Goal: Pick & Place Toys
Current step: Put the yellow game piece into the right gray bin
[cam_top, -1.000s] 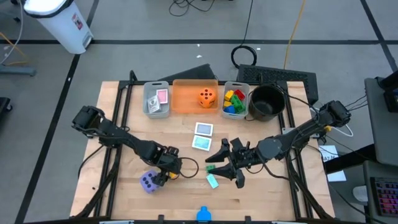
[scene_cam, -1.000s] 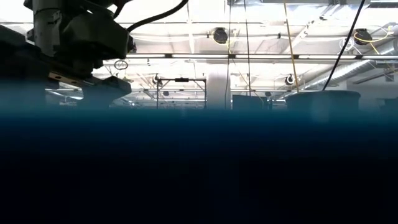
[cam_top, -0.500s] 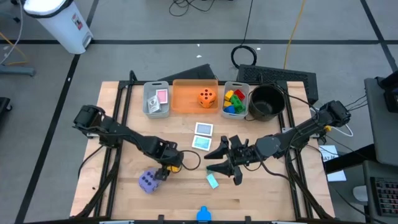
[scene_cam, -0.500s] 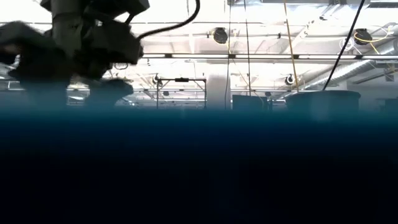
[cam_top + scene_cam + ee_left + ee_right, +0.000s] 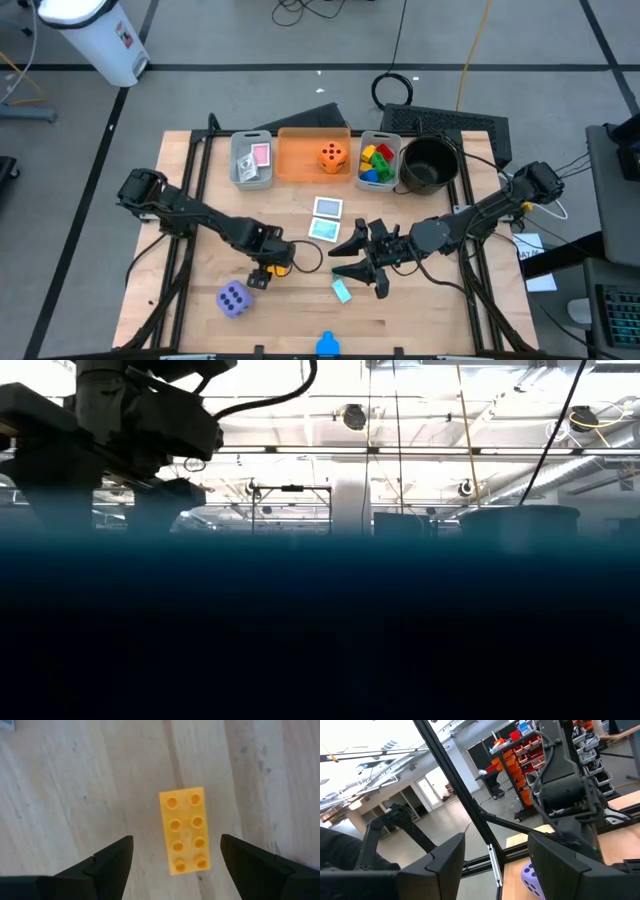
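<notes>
A yellow eight-stud brick [image 5: 186, 831] lies flat on the wooden table, studs up. My left gripper [image 5: 176, 840] hangs open above it, pointing down, one finger on each side and apart from it; in the high view this gripper [image 5: 266, 270] stands near the table's front left. The purple die [image 5: 233, 297] rests on the table just nearer and left of it. My right gripper [image 5: 352, 263] is open and holds nothing, raised, pointing about level toward the table's left. A teal card [image 5: 342, 291] lies below it, and two cards [image 5: 325, 218] lie farther back.
Along the far edge stand a grey bin with cards [image 5: 251, 158], an orange bin [image 5: 300, 160] holding the orange die [image 5: 333, 155], a grey bin of bricks [image 5: 378, 163] and a black bowl [image 5: 430, 165]. A blue object [image 5: 327, 345] sits at the near edge.
My left gripper has risen a little and drawn away from the purple die toward the far edge, staying open. The die, partly hidden under the gripper before, now shows whole on the table. My right arm has kept still.
</notes>
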